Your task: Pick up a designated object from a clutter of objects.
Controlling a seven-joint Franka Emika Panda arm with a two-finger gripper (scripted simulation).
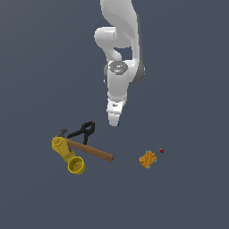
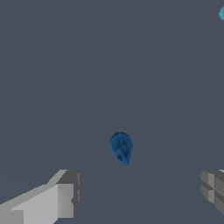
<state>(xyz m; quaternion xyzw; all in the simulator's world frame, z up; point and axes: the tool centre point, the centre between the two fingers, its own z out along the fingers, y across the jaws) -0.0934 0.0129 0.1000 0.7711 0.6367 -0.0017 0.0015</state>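
The designated object (image 2: 121,147), a tiny dark-blue teardrop, lies on the grey floor in the wrist view, between and a little ahead of my two fingers. My gripper (image 2: 140,192) is open, with one grey finger (image 2: 65,194) on each side and nothing held. In the exterior view the gripper (image 1: 115,121) points down just above the floor and hides most of the blue piece. The rest of the clutter of objects lies apart from it: black red-tipped clamp (image 1: 84,132), wooden-handled hammer (image 1: 89,151), yellow pitcher (image 1: 67,154).
An orange block (image 1: 147,159) and a tiny red speck (image 1: 161,150) lie toward the exterior view's right of the gripper. A small pale-cyan bit (image 2: 222,13) shows at the edge of the wrist view. The floor is plain dark grey.
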